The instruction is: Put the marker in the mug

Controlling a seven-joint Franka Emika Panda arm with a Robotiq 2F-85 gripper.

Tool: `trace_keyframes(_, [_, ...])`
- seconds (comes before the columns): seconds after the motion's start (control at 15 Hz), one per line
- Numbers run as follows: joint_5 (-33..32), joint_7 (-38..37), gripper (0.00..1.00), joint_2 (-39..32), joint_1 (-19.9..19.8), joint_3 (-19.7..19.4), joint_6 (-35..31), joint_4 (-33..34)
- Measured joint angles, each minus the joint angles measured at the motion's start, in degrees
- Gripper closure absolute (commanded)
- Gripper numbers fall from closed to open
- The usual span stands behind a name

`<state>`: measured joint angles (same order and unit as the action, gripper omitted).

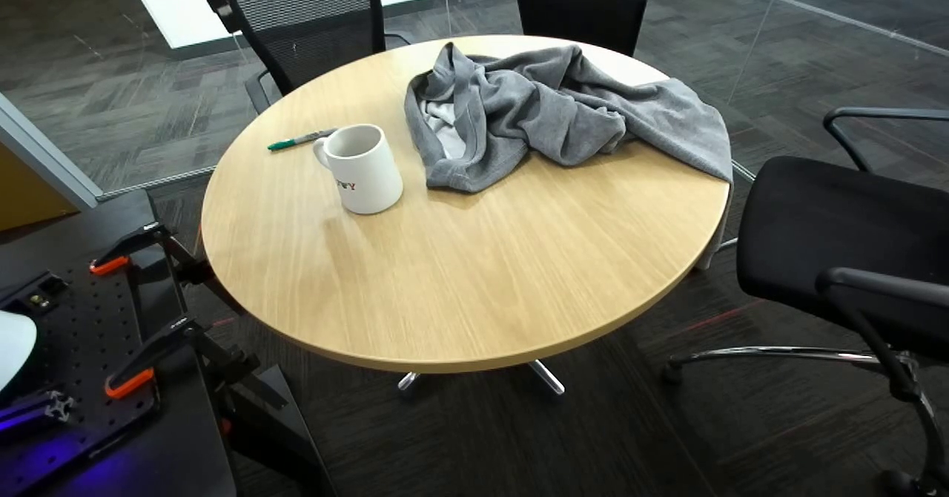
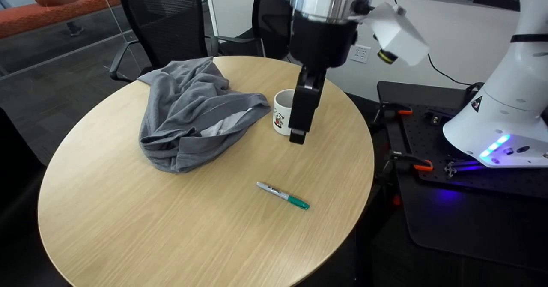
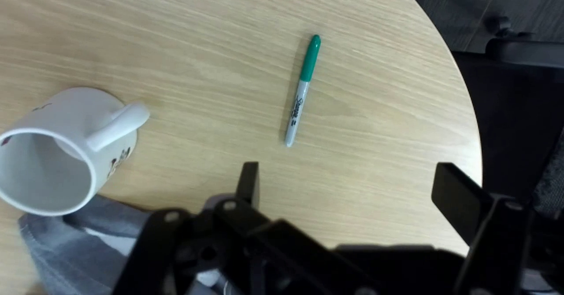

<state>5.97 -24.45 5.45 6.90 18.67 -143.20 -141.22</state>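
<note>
My gripper hung above the round table, its black fingers spread wide apart, pale wood grain showing between them in the wrist view. Past the fingertips in that view the marker lay flat on the tabletop, gray barrel end toward me, green cap pointing away. The white mug stood upright off to the left there, apart from the marker, its handle on the marker's side. In an exterior view my gripper crossed in front of part of the mug, and the marker's cap was the end nearer my white base. In an exterior view the marker showed just behind the mug's handle. A crumpled gray cloth lay near the mug, sprawled over the table in both exterior views. Beside the table stood a dark stand bearing my base, a blue-lit strip glowing low on its side and orange-tipped clamps fixed along the stand's edge. Black chairs stood around the table, over dark carpet.
</note>
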Motion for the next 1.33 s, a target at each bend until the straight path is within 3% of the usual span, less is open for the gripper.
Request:
trace_keyframes(0.33, [0.0, -2.5, 0.00, -10.4, 2.0, -1.6, -1.2, 3.0])
trace_keyframes(0.67, [-0.2, -3.6, 0.00, -18.0, 5.0, -4.5, -11.8, 3.1])
trace_keyframes(0.87, [-3.5, -7.5, 0.00, -21.8, 8.5, -8.6, -18.5, 3.0])
trace_keyframes(1.0, [-5.1, -9.1, 0.00, -23.3, 10.5, -10.8, -20.2, 3.1])
trace_keyframes(1.33, [-5.1, -9.4, 0.00, -23.6, 10.9, -11.1, -20.4, 3.4])
